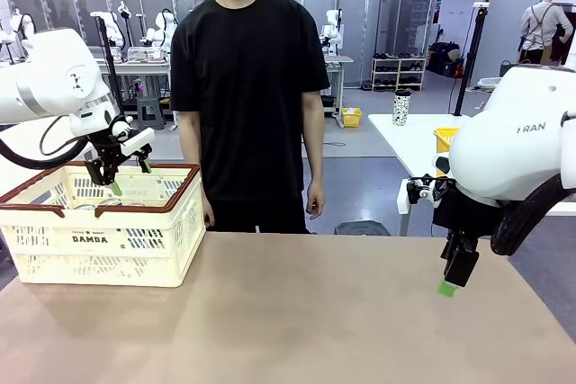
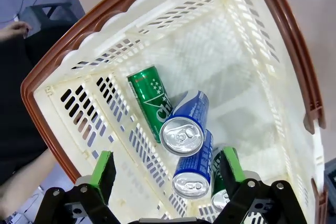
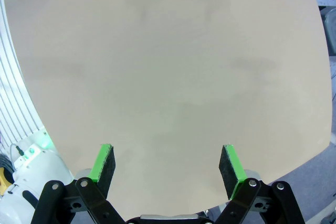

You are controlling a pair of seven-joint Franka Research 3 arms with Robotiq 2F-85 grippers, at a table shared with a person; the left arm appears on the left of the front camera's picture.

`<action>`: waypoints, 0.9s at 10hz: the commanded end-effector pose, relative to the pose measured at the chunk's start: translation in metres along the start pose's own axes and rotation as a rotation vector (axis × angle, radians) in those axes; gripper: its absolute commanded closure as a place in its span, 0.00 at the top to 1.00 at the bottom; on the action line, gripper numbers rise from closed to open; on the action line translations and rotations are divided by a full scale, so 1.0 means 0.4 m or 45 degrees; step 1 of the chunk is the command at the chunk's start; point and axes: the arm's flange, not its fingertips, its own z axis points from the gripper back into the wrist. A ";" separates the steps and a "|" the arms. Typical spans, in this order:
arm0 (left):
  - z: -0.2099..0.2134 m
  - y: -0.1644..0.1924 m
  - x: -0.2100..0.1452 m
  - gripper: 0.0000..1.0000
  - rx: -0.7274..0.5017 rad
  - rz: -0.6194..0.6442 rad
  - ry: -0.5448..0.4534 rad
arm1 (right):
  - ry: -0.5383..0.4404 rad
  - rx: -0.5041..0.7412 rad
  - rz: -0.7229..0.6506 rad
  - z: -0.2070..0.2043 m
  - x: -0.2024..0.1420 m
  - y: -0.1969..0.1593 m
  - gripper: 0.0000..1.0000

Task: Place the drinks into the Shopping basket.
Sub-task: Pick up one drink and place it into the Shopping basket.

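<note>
The Shopping basket [image 1: 90, 254] stands on the table's left end, cream lattice with a reddish-brown rim [image 2: 79, 45]. Inside it lie a green can [image 2: 149, 103] and two blue cans with silver tops [image 2: 184, 127] [image 2: 193, 174], stacked against each other near one wall. A further can [image 2: 219, 195] is mostly hidden behind my finger. My left gripper [image 1: 129, 175] hangs open just above the basket's opening, its jaws empty [image 2: 167, 167]. My right gripper [image 1: 450, 281] hovers open over the bare table [image 3: 168, 77] at the right, holding nothing [image 3: 167, 163].
A person [image 1: 247, 87] in a black shirt stands at the far edge, arms down, one hand [image 2: 16, 27] near the basket's far side. A yellow basket [image 1: 445, 139] sits on a white table behind. The tabletop [image 1: 315, 312] between basket and right gripper is bare.
</note>
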 end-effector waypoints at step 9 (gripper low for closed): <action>-0.011 0.002 -0.002 1.00 0.002 -0.001 0.000 | 0.007 0.000 -0.002 0.001 -0.002 0.001 1.00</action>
